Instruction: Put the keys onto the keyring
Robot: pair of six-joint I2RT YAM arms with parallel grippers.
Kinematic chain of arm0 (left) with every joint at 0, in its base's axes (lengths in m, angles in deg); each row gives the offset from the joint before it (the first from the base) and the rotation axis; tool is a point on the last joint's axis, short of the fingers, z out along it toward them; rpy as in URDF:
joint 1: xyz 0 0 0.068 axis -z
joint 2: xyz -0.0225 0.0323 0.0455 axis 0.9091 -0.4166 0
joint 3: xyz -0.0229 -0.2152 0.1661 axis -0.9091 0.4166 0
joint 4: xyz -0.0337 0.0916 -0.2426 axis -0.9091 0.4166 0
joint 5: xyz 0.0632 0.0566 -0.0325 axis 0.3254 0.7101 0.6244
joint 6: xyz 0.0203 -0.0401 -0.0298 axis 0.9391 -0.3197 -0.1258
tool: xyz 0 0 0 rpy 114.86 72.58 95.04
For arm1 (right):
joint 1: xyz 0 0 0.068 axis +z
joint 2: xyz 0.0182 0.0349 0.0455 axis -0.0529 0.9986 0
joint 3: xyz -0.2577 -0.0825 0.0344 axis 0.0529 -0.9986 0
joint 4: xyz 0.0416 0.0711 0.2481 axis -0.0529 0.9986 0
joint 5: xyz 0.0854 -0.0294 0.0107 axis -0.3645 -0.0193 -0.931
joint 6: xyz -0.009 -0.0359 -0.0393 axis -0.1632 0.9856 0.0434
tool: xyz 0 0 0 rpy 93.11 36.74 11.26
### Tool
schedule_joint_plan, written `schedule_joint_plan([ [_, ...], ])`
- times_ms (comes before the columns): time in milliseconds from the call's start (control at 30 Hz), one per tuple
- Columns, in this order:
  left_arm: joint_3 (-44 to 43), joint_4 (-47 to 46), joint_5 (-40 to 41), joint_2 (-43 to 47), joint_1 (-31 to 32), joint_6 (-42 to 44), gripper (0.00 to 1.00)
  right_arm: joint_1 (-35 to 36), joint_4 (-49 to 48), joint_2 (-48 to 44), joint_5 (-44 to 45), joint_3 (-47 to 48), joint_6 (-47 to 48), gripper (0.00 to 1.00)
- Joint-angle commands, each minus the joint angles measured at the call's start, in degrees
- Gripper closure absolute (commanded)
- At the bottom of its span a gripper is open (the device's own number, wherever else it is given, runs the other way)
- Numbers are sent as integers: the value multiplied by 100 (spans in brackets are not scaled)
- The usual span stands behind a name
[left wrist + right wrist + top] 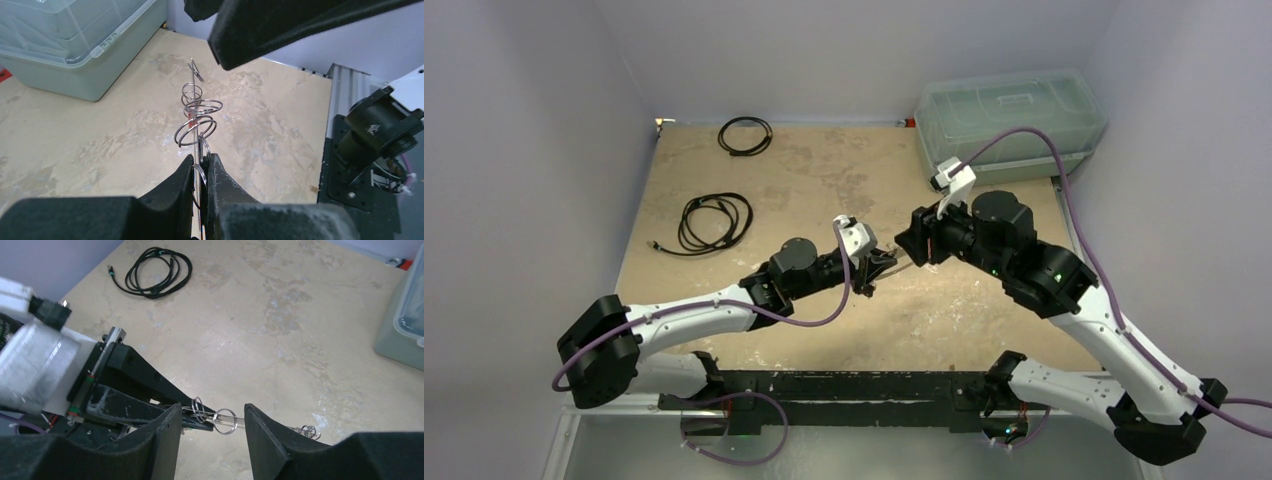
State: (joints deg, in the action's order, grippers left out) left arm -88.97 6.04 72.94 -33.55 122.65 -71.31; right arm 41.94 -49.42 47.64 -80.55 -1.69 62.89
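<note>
You have the keyring (193, 75) pinched in your left gripper (200, 160), held up off the table (90, 145) in the middle of the workspace. From the left wrist it shows edge-on as a thin metal line rising out of the clenched fingertips, with several small wire rings (202, 107) threaded around it one above another.

From the right wrist, the same thin metal line (239, 423) runs across the gap of your right gripper (211, 410). Its jaws stand apart, one on each side, and neither finger touches the metal. Two small rings hang in that gap.

In the top view the two grippers meet nose to nose above the table's centre, the left (879, 265) just beside the right (914, 245).

Well apart from them lie a coiled black cable (714, 222) and a thin black loop (745, 135) at the far left. A clear plastic box (1009, 120) sits at the far right corner.
</note>
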Motion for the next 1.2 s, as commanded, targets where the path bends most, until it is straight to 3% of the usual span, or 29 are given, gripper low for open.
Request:
schedule_joint_plan([
  [0, -322, -770, -400, 113, -133, -767, 100, -21, -702, -282, 132, -355, 394, 48],
  [100, -306, -929, -652, 127, -219, -1015, 100, -10, -821, -351, -295, -410, 514, 60],
  [333, -306, -1158, -1121, 58, -491, -1541, 100, 3, -537, -66, -1103, -113, 822, 58],
  [733, -311, -1219, -1321, 17, -542, -1597, 100, 34, -511, 176, -738, -55, 871, 60],
  [900, -311, -1233, -1348, 17, -538, -1605, 100, 41, -484, 217, -668, -29, 882, 72],
  [1167, -329, -1211, -1348, 39, -551, -1623, 100, 71, -329, 277, -707, 64, 911, 78],
])
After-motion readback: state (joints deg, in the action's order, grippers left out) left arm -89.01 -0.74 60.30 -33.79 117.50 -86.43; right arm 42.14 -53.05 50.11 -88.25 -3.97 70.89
